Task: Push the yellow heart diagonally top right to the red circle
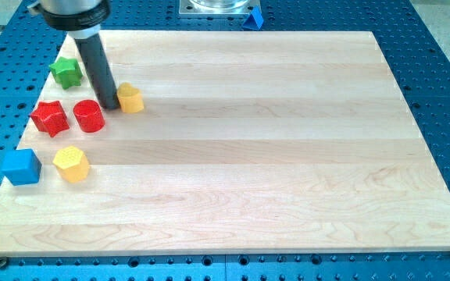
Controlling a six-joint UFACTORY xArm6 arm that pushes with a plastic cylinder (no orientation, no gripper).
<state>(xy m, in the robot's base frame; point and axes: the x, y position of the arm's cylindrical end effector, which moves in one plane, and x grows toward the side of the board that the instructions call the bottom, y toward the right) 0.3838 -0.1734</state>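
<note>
Camera view, blue cube (21, 166) at the surface (272, 156) left edge, red star (50, 118), green star (66, 72), yellow hexagon (71, 163), red circle (88, 115), my tip (111, 107) touching the yellow heart (130, 98) from its left, no gripper fitted, just right of the red circle.

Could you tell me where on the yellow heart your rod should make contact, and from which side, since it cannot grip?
No grip is possible, only a push. My tip sits against the yellow heart's left side, between it and the red circle. The heart already lies up and right of the circle. For any further nudge, I would press its flat lower-left side wall, probably steadier than a lobe.
</note>
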